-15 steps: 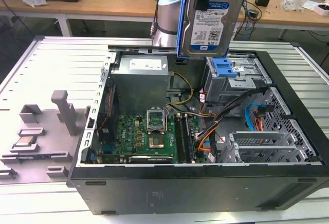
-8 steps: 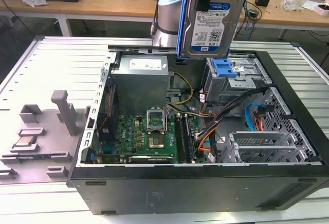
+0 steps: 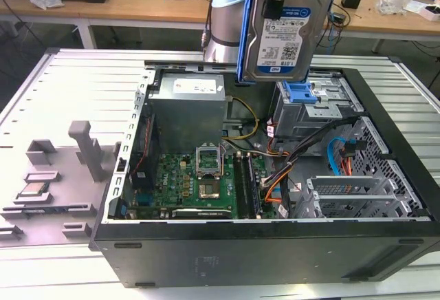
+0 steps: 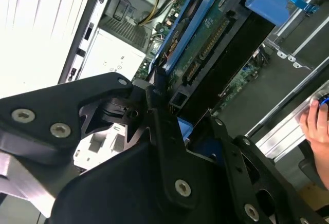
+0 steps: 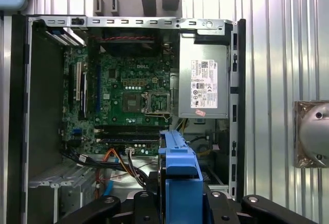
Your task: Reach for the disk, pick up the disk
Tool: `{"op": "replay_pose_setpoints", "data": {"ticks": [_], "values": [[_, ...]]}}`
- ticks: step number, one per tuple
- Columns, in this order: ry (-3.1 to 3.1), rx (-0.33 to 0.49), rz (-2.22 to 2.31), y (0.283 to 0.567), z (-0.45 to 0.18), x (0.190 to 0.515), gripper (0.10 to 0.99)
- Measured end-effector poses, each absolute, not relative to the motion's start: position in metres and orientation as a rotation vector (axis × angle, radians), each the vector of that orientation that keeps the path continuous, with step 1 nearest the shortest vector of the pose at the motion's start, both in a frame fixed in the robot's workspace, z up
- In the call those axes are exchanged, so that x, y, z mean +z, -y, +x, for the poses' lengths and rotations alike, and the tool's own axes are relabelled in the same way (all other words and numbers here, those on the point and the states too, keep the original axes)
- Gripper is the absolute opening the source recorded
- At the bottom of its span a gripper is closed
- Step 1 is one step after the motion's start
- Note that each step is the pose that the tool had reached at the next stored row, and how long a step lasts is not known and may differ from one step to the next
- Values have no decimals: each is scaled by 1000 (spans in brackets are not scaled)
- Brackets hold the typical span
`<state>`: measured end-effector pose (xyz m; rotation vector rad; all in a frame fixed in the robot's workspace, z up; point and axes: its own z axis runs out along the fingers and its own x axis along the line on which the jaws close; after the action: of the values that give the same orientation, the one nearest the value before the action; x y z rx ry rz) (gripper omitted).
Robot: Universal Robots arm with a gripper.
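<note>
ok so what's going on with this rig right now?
The robot arm has its pincer shut on the disk, gripping it by the blue-framed edge. The disk hangs upright, label facing the exterior camera, above the open computer case and roughly over the drive cage at its far end. It is off every surface, so the pick-up looks done. The case lies on its side with the circuit board exposed.
</note>
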<state>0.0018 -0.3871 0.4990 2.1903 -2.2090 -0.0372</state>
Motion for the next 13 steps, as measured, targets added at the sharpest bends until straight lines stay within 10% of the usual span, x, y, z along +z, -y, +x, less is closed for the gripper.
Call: {"op": "replay_pose_setpoints", "data": {"ticks": [13], "values": [[2209,-37,2190,403,2,499,365]]}}
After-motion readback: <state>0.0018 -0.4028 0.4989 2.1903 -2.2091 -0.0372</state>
